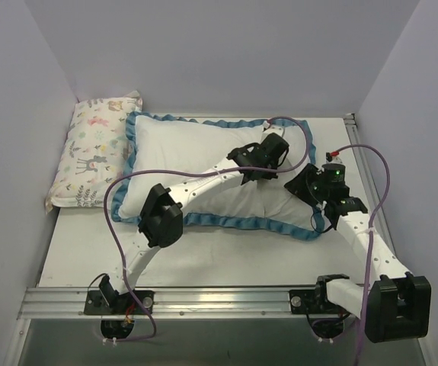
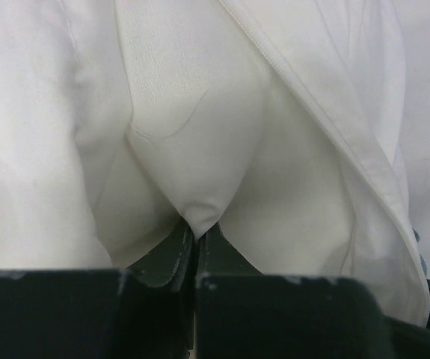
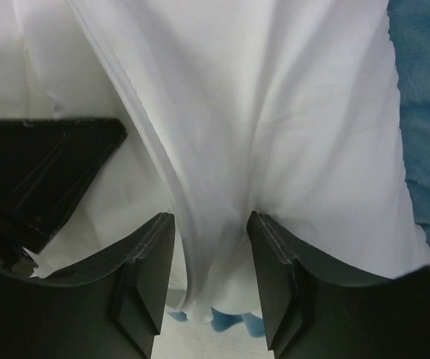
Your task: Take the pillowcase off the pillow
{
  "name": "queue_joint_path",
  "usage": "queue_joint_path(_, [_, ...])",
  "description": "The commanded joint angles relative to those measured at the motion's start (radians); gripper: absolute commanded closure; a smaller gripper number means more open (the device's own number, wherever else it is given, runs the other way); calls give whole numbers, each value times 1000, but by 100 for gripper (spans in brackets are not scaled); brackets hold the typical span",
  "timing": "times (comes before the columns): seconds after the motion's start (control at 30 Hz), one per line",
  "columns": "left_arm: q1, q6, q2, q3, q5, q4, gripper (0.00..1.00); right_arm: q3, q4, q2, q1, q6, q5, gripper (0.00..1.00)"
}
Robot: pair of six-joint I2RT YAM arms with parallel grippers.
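Lift gently with the left jaws clenched on their pinch of the pillowcase (image 1: 180,149), lying white side up at the far middle of the bench (image 1: 226,259) over the hidden pillow, then reset the released right jaws on cover cloth alone.

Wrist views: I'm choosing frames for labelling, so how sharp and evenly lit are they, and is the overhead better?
Left wrist: the white pillowcase fills the frame, low in contrast, the left gripper dark and blurred at the bottom. Right wrist: folds read sharper, the right gripper near-black, the blue trim soft. Top external: even light, faint shadows, no glare.
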Motion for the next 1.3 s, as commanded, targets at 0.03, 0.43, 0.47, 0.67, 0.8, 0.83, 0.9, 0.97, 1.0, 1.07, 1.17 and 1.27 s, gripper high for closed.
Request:
queue_joint_path(0.03, [75,12,-3,8,-64,-66,100,71,-155,22,55,-86,102,49])
queue_joint_path(0.43, [135,19,-126,22,-76,-66,100,9,-223,25,41,-143,214,89])
queue_joint_path(0.47, [136,30,-140,3,-76,-66,100,6,-218,31,28,-143,213,92])
queue_joint_path(0.67, [168,97,-249,-63,5,-70,100,2,-171,62,-77,-113,197,99])
queue_joint_path(0.8, [196,111,-339,-145,25,-66,100,23,-146,104,-77,-93,251,96])
queue_joint_path(0.83, [208,119,-362,-156,42,-67,100,28,-139,124,-77,-79,237,95])
queue_joint_path(0.9, [221,131,-381,-161,54,-75,100,35,-123,141,-103,-70,237,92])
queue_joint_path(0.97, [236,140,-411,-176,80,-75,100,40,-114,160,-118,-62,243,89])
queue_joint_path(1.0, [244,145,-433,-191,100,-78,100,40,-108,163,-136,-57,250,85])
queue_joint_path(1.07, [250,153,-445,-196,108,-81,100,42,-97,166,-141,-57,250,83])
queue_joint_path(1.17, [261,153,-480,-234,131,-84,100,66,-80,201,-157,-45,222,84])
queue_joint_path(1.27, [261,162,-514,-270,165,-86,100,97,-51,239,-158,-28,176,85])
